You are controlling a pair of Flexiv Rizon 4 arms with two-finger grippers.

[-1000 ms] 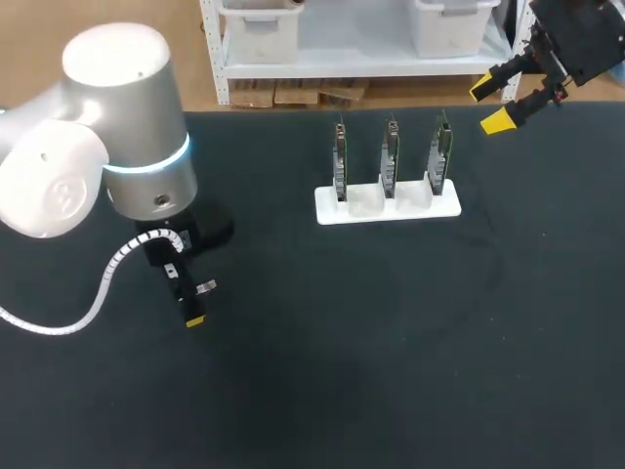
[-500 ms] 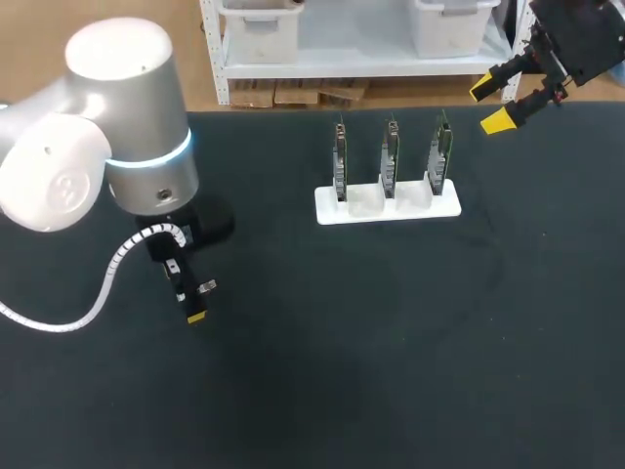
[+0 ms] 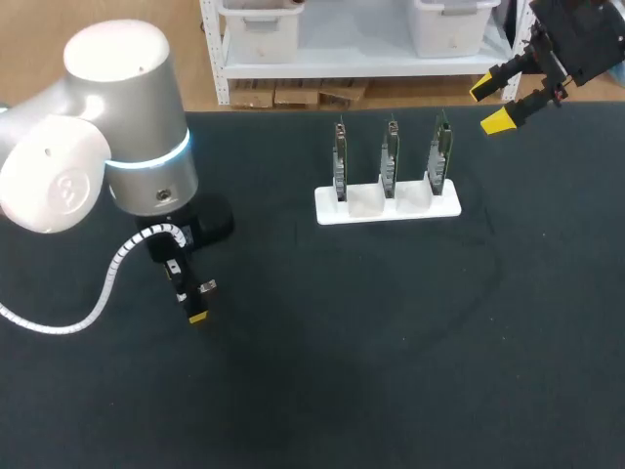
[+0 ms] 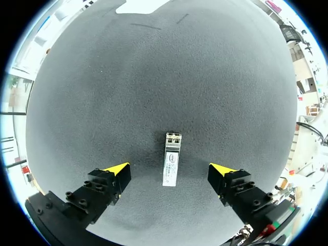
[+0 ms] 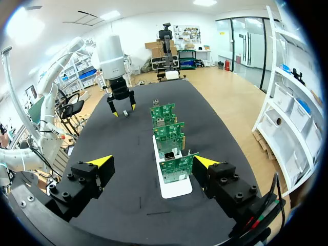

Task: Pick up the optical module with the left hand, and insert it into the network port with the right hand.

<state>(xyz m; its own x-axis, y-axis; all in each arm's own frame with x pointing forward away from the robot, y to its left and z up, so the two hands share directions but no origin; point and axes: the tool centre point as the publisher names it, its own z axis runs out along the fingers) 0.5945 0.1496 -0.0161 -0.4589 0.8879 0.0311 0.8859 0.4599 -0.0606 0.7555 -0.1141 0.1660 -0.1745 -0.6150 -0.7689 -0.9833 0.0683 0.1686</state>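
Left of centre in the head view, the left gripper (image 4: 170,171) hung spread around the small silver rectangular optical module (image 4: 172,159), which lay untouched on the black table (image 3: 391,342); an off-centre pinch could skew it. The right gripper (image 3: 490,105), upper right, stood spread and empty. The white slotted stand (image 3: 388,207) held three upright green circuit boards (image 3: 389,156).

My right gripper (image 5: 152,162) hangs above the worktop (image 5: 123,169), jaws wide apart. Ahead, three boards (image 5: 167,130) stand in a white rack (image 5: 175,188). My left gripper (image 5: 121,110) is well beyond.
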